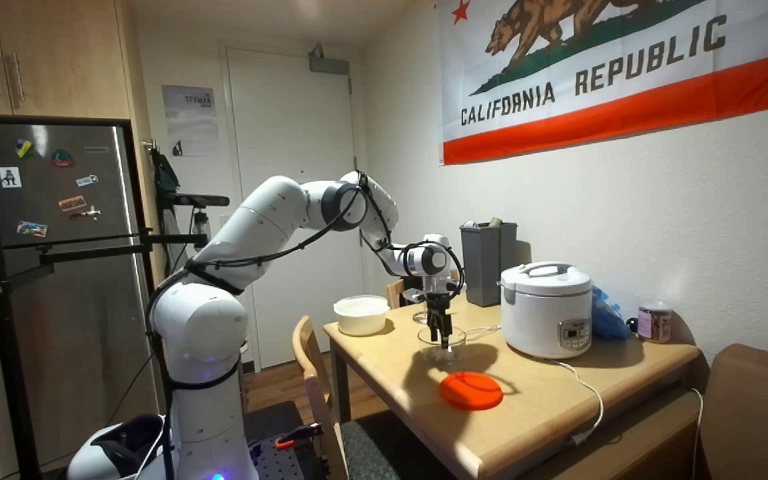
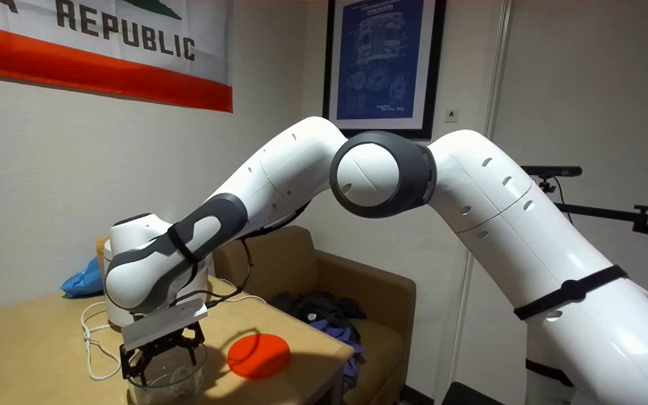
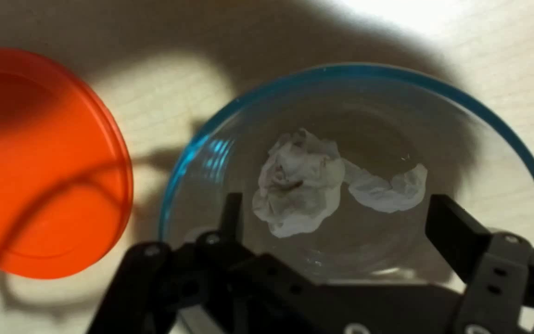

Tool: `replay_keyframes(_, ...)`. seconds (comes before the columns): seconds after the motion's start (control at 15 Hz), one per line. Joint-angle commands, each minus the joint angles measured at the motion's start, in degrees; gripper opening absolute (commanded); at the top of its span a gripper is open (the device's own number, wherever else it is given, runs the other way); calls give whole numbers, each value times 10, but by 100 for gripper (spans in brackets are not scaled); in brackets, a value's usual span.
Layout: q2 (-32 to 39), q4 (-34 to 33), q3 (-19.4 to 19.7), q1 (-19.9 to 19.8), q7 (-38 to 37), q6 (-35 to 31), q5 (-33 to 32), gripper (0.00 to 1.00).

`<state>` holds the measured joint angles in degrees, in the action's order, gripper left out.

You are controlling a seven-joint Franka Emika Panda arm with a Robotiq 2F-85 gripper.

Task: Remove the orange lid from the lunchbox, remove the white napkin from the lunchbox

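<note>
While the gripper (image 3: 336,211) hangs over the lunchbox (image 3: 359,70), its jaws stand wide | white napkin (image 3: 300,195): crumpled on the lunchbox floor | orange lid (image 1: 471,391): off, flat near one corner of the table (image 1: 387,350) | white bowl (image 1: 362,325): at another corner

The robot's arm (image 2: 296,160) is glossy white, a run of smooth, rounded tubes dotted with small oval recesses (image 2: 528,205). A dark grey collar (image 2: 414,169) circles a round white cap (image 2: 368,174) at one joint, and dark grey bands (image 2: 231,211) break up the white farther along. Black straps (image 2: 574,289) wrap it, with black cables (image 1: 317,239) trailing its length. A flat grey bar (image 2: 165,323) sits above the fingers (image 3: 457,236), which are black and blocky, with round screw heads (image 3: 212,238). A blue light (image 1: 217,476) glows low down.
</note>
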<state>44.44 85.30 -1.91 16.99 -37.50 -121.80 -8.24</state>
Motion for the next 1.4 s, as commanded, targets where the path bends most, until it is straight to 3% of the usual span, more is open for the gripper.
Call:
replay_keyframes(0.0, 15, -25, 3, 0, 22, 27, 22, 100)
replay_keyframes(0.67, 19, -36, 7, 2, 19, 47, 22, 99)
replay_keyframes(0.87, 19, -38, 7, 1, 19, 48, 22, 81)
replay_keyframes(1.13, 22, -40, 8, 0, 19, 56, 22, 65)
replay_keyframes(1.33, 27, -42, 10, 0, 20, 61, 21, 76)
